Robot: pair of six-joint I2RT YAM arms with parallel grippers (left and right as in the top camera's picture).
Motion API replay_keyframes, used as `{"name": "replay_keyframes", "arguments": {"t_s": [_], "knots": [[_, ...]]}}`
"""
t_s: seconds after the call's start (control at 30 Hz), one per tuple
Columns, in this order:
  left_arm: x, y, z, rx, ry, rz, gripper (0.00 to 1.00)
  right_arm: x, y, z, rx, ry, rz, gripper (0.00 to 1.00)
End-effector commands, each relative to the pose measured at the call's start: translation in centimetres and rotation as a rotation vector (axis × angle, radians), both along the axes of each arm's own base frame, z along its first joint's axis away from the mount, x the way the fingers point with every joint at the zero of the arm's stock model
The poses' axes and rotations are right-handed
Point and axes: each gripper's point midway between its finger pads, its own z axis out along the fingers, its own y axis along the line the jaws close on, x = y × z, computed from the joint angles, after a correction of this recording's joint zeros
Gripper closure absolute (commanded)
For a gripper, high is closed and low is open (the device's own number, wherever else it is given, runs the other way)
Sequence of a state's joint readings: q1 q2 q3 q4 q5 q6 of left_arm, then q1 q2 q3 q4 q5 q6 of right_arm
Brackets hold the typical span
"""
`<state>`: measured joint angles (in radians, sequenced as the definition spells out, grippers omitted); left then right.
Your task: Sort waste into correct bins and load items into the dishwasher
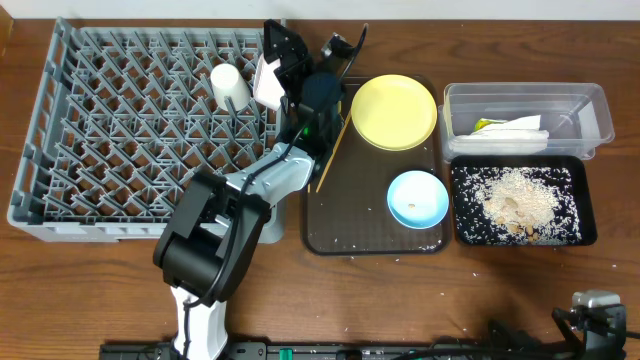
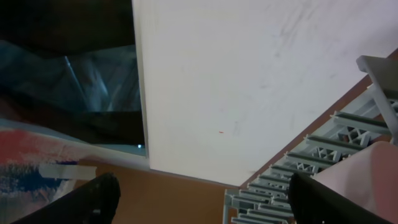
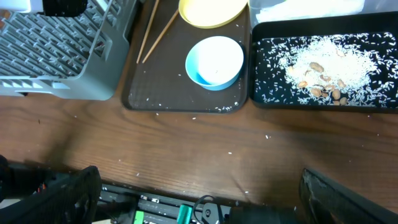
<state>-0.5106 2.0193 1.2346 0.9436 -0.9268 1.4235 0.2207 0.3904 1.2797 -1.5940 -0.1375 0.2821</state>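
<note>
The grey dish rack holds a small white cup. A white bowl stands on edge at the rack's right side. My left gripper is open and empty over the rack's far right corner, just beside that bowl. In the left wrist view its fingers are spread, with a pale surface by the right finger. A yellow plate, a light blue bowl and two chopsticks lie on the brown tray. My right gripper is open over the table's front edge.
A clear tub at the back right holds the crumpled napkin. In front of it, a black tray holds rice and crumbs. Loose rice grains lie on the brown tray and on the wooden table.
</note>
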Motion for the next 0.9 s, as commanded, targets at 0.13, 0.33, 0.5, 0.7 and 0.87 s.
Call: {"name": "replay_keyframes", "arguments": {"t_s": [0.13, 0.33, 0.5, 0.7, 0.87], "knots": [[-0.9, 1.2, 3.1, -0.082, -0.081, 0.042, 0.17, 0.1, -0.2, 0.0, 0.003, 0.002, -0.023, 0.01], [-1.6, 2.0, 4.4, -0.142, -0.129, 0.076, 0.81, 0.1, -0.2, 0.0, 0.003, 0.002, -0.023, 0.01], [-2.9, 3.0, 6.2, -0.258, -0.159, 0.096, 0.92, 0.1, -0.2, 0.0, 0.003, 0.002, -0.023, 0.01], [-4.5, 3.4, 7.1, -0.480, -0.096, 0.015, 0.92, 0.1, -0.2, 0.0, 0.003, 0.002, -0.024, 0.01], [-5.7, 2.7, 5.8, -0.821, 0.066, -0.168, 0.92, 0.1, -0.2, 0.0, 0.003, 0.002, -0.023, 0.01]]}}
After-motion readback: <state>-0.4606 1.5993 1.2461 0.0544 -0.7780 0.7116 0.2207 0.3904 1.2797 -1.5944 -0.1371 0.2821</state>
